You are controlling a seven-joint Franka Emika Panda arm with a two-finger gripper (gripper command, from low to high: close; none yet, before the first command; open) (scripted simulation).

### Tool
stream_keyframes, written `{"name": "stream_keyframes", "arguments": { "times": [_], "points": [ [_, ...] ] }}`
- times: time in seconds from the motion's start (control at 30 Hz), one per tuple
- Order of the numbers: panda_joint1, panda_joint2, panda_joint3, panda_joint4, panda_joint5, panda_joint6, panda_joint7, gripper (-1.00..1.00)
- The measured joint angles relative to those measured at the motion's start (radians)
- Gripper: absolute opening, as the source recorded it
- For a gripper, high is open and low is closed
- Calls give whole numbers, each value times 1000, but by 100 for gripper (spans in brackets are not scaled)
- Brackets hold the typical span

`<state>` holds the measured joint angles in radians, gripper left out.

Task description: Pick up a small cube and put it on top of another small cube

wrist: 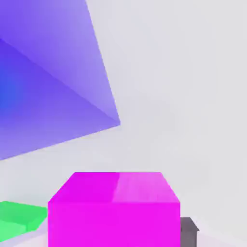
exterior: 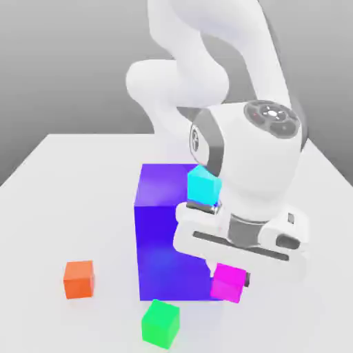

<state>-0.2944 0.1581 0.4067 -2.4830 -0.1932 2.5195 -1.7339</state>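
While the gripper (exterior: 229, 276) fingers pinch the pink cube (exterior: 228, 283) above the table (exterior: 41, 207), it hangs at the blue block's (exterior: 165, 234) 4 o'clock corner. The cubes and the block are sharp-edged. Count: four small cubes, pink, orange (exterior: 79, 278), green (exterior: 160, 322), cyan (exterior: 203, 185); one large block.

Glossy white arm (exterior: 200, 62), fat rounded links joined by bulging elbows. Wrist housing (exterior: 258, 162) above the jaws white, with a grey band at its joint seam and a dark grey round cap bearing small pale button marks. Flat white hand block (exterior: 241, 241) just over the jaws, cut by a long dark slot, grey collar at its neck. Dark grey fingertip (wrist: 189, 230), squared, matte. No cables or screws discernible.
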Motion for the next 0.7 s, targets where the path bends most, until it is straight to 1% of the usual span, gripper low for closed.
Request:
{"name": "stream_keyframes", "arguments": {
  "times": [0.13,0.2,0.27,0.33,0.37,0.57,0.6,0.7],
  "points": [
    [-66,-24,-51,-36,25,71,-39,-100],
    [-100,-58,-62,-57,97,96,-134,-100],
    [-107,-14,-76,-61,81,154,-139,-100],
    [-85,62,-113,-57,25,225,-103,-100],
    [-77,90,-127,-55,3,250,-88,100],
    [-72,104,-134,-54,-8,263,-80,100],
    [-77,89,-127,-56,5,251,-90,100],
    [-94,-17,-93,-63,94,159,-154,100]
  ]
}}
